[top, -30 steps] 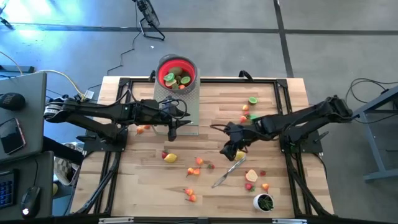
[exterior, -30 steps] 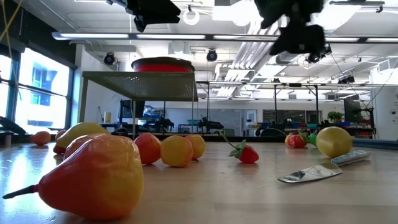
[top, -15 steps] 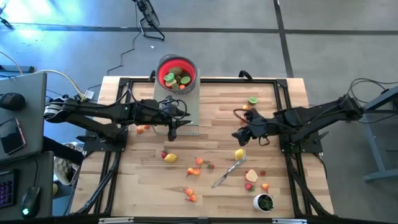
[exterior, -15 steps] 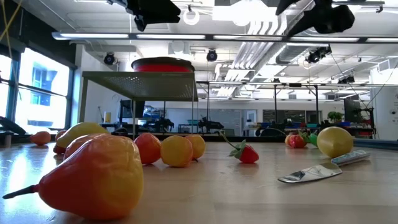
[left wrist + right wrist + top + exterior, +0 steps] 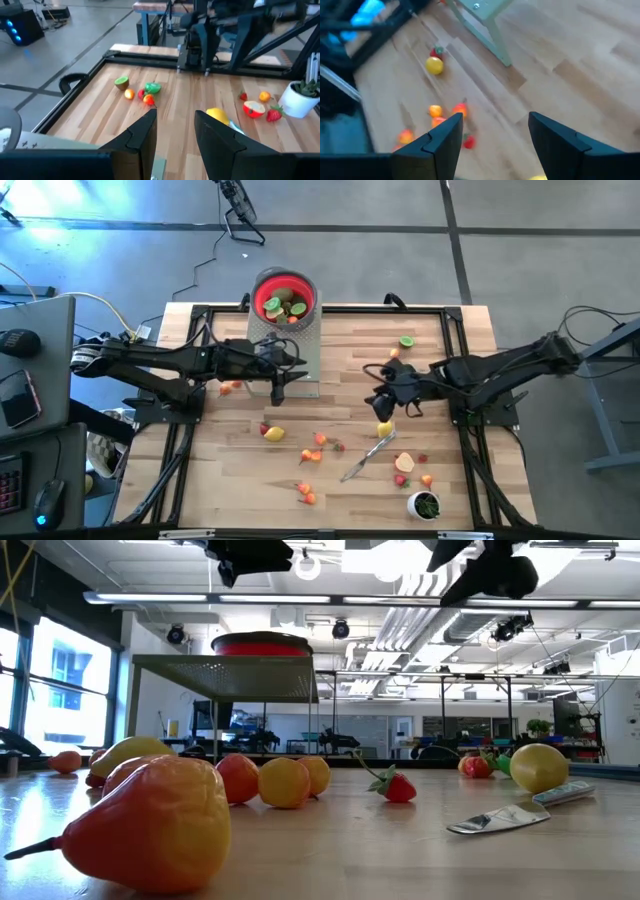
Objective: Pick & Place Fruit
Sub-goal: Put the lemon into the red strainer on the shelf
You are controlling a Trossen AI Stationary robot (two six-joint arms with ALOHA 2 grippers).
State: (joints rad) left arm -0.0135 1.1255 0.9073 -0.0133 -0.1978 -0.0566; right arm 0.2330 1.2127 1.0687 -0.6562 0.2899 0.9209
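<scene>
Small toy fruit lies scattered on the wooden table: a lemon (image 5: 385,428), a yellow piece (image 5: 274,434), a lime half (image 5: 406,341), and red and orange pieces (image 5: 318,440). More fruit fills the red bowl (image 5: 262,302) at the far edge. My right gripper (image 5: 385,396) hangs open above the table just beyond the lemon, pointing slantwise down, with nothing between its fingers (image 5: 445,145). My left gripper (image 5: 278,390) waits open and empty, high over the near edge of the grey stand (image 5: 305,355).
A silver knife (image 5: 365,458) lies near the lemon. A white cup with green contents (image 5: 424,504) stands at the near right. A pear (image 5: 150,825) sits close to the low camera. Black frame rails (image 5: 460,350) border the table.
My right gripper has risen from just over the lemon, drawn back toward the table's far right and turned at the wrist, its fingers as wide as before. The lemon stays where it was on the table.
</scene>
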